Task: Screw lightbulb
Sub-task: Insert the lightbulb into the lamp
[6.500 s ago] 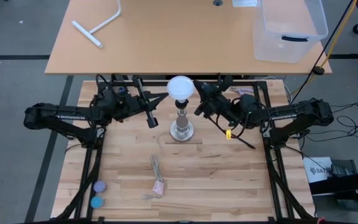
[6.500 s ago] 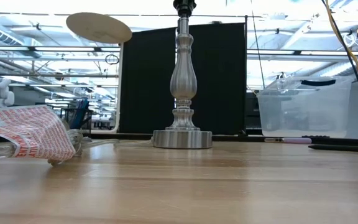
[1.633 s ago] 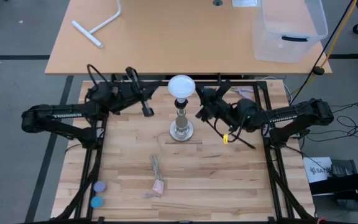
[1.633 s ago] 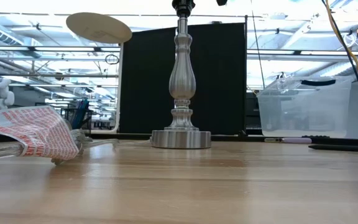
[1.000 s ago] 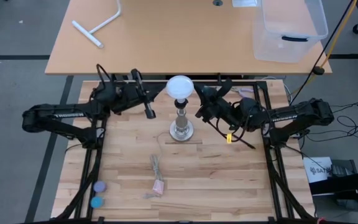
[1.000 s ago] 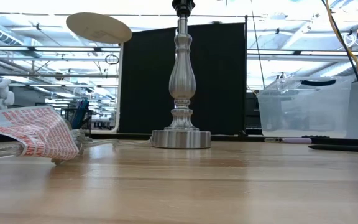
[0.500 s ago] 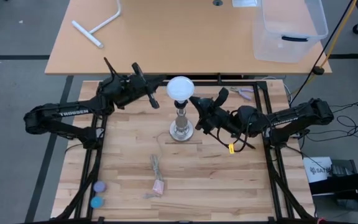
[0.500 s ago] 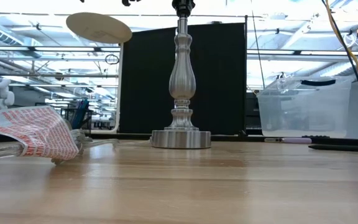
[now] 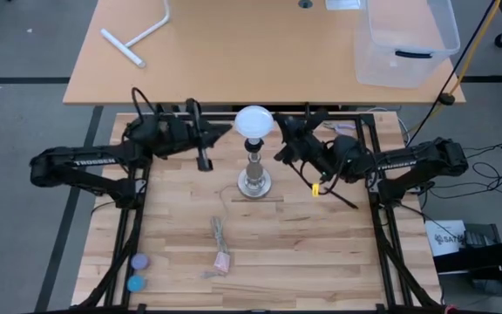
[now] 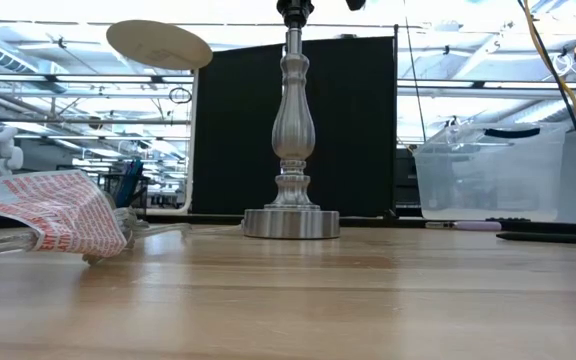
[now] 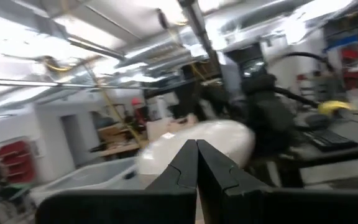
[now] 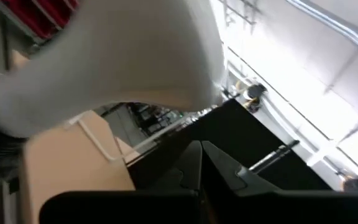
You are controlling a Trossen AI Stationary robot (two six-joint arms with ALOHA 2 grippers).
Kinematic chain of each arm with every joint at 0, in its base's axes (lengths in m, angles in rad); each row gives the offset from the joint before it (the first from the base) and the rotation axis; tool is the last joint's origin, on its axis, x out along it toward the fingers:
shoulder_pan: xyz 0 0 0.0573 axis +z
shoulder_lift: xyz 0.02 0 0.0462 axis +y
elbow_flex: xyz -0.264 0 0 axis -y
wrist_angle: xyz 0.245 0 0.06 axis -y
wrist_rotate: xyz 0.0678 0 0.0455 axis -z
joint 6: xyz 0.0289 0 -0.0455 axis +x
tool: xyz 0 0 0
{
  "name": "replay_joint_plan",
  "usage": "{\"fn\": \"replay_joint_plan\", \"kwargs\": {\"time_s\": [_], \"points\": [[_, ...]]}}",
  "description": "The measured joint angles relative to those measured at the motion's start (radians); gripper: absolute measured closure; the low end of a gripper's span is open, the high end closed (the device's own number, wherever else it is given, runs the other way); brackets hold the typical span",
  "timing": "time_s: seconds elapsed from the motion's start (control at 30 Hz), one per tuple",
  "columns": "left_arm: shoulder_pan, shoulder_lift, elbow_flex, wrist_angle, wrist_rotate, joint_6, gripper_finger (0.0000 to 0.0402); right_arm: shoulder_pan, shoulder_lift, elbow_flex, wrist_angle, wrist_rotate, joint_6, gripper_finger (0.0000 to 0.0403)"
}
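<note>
Lightbulb (image 9: 254,122), one only, sits on top of the metal lamp post (image 9: 254,167) near the centre of the wooden table (image 9: 321,253). Its globe is round, white and frosted; the neck shows below the globe in the high view. In the low view the post (image 10: 294,130) shows as a turned, shiny silver column on a round flat base, with its black top cut off at the 12 o'clock edge, so the bulb is not visible there.

The left gripper (image 9: 203,161) hangs at about 9 o'clock of the bulb, apart from it, fingers pressed together and empty. The right gripper (image 9: 280,157) is at about 3 o'clock of the bulb, just beside the post, also clenched and grasping nothing. In both wrist views the bulb is only a pale blur (image 11: 197,146) beyond the closed dark fingers (image 12: 194,171).

On the table planks lie one crumpled red-and-white wrapper (image 10: 53,215), one small bundle (image 9: 219,232) I cannot identify, and two small round caps (image 9: 135,272), violet and blue, at about 7 o'clock of the post.
</note>
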Motion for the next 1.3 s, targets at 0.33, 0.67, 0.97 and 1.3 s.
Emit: {"fn": "replay_joint_plan", "kwargs": {"time_s": [0.33,0.67,0.97,1.3], "points": [[-0.025,0.046,0.000,0.010,-0.020,0.000,0.0401,-0.017,0.000,0.000,0.039,-0.112,-0.044,0.0403],[0.035,0.048,0.000,-0.001,-0.044,-0.044,0.0401,0.022,-0.003,0.000,0.023,-0.096,-0.043,0.0403],[0.121,0.052,0.000,-0.083,-0.038,-0.144,0.0401,0.100,0.000,0.000,0.004,-0.141,-0.034,0.0403],[0.151,0.036,0.000,-0.033,-0.042,-0.154,0.0401,0.104,0.001,0.000,-0.119,-0.127,0.082,0.0403]]}}
